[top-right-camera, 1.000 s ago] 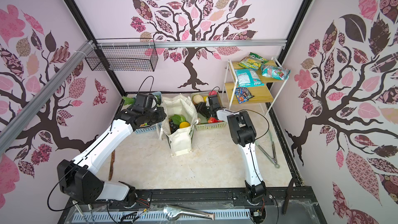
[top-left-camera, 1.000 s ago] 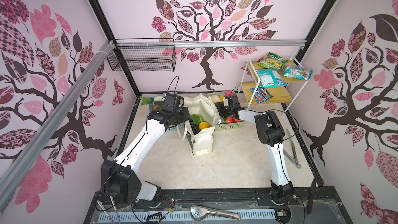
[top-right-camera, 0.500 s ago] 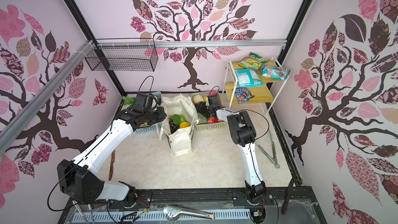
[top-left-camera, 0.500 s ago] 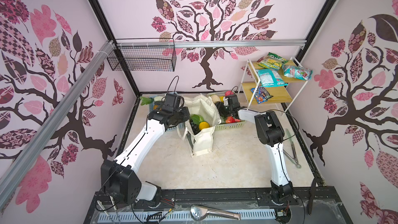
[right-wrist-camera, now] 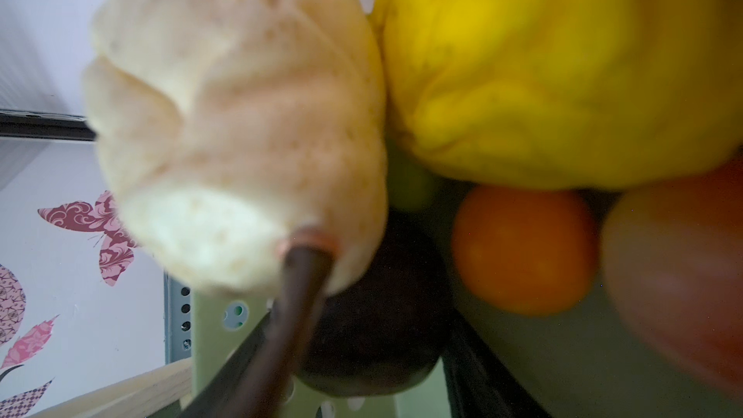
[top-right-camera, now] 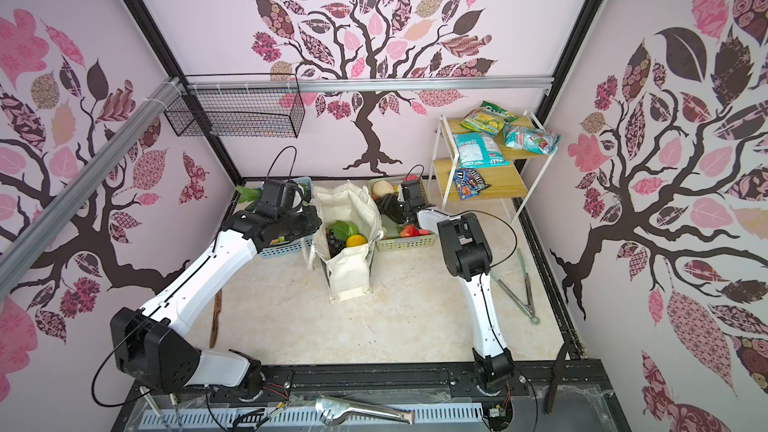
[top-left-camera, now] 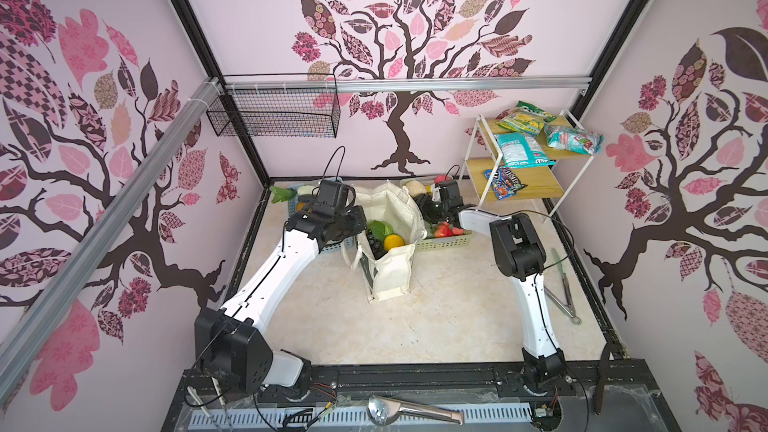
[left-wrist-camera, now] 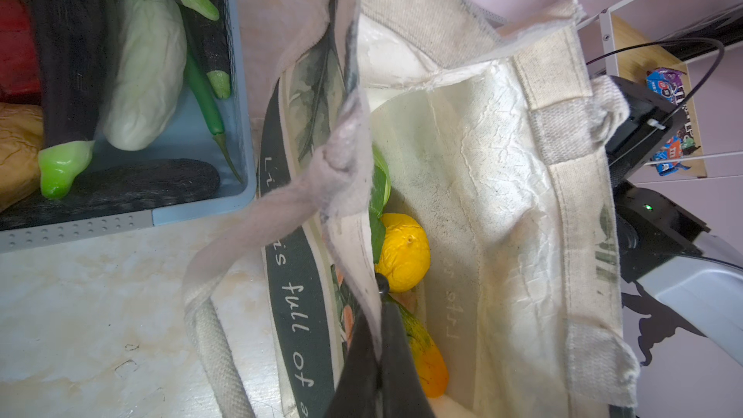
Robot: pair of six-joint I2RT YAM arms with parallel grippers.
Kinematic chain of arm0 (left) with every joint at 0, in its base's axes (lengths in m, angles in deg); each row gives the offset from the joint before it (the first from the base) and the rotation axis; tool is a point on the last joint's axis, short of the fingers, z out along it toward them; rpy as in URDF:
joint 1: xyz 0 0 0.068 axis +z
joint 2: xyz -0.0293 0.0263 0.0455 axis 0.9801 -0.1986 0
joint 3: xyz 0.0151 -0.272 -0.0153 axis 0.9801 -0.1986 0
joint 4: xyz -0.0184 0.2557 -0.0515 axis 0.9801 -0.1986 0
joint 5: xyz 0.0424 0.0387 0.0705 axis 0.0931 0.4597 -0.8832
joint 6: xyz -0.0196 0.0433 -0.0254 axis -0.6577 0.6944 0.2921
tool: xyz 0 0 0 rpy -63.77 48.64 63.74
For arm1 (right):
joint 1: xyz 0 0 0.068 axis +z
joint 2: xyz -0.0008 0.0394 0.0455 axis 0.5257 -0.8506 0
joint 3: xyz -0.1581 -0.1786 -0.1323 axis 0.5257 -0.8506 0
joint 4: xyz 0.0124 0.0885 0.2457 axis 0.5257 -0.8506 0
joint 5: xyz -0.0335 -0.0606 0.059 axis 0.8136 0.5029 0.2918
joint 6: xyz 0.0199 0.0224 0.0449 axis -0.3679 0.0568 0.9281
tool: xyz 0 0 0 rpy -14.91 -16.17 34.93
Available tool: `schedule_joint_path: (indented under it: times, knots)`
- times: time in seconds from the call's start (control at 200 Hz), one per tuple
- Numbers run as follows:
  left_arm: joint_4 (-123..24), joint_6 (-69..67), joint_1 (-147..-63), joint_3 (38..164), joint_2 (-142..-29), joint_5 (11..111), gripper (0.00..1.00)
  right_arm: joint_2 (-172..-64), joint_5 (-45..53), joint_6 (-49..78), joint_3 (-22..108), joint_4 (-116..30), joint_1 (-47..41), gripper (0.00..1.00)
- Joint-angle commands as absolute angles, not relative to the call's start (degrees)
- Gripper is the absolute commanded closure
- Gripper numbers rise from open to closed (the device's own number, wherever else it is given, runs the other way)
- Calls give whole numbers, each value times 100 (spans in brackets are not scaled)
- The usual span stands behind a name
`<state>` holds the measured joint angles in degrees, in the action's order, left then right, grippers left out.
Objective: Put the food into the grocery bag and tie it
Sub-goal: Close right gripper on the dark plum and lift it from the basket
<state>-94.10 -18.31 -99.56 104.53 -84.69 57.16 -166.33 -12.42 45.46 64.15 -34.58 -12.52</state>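
While the left gripper (top-left-camera: pixel 358 227) pinches the grocery bag (top-left-camera: pixel 390 280) open in a top view, the right gripper (top-left-camera: pixel 430 211) hangs in the green basket (top-left-camera: pixel 451 245). Left wrist: jaws pressed on the bag's rim, yellow fruit (left-wrist-camera: pixel 402 253) inside. Right wrist: jaws straddle a dark fruit (right-wrist-camera: pixel 374 339), grip unclear; it should close squarely before lifting.

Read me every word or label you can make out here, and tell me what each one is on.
"is full of", cut off at both ends: green panel of the grocery bag.
"m&m's": dark blue packet on the lower shelf.
Green packet, flat teal packet, crumpled teal packet: print too small to read.
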Motion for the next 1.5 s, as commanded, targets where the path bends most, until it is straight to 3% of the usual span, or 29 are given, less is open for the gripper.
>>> schedule_joint_path:
  times: [0.0, 0.7, 1.496]
  knots:
    - [-9421, -1694, -9997, 10675, -8481, 5793, 100, -16721, -1274, 4591, 6426, -3437, -1256, 41]
    - [-9351, -1749, -10001, 10526, -8266, 5892, 100, -15217, -878, 4336, 5176, -3402, -1317, 42]
    - [-9150, -1925, -10043, 10201, -8076, 5889, 100, -13951, -614, 3795, 4643, -3844, -1413, 42]
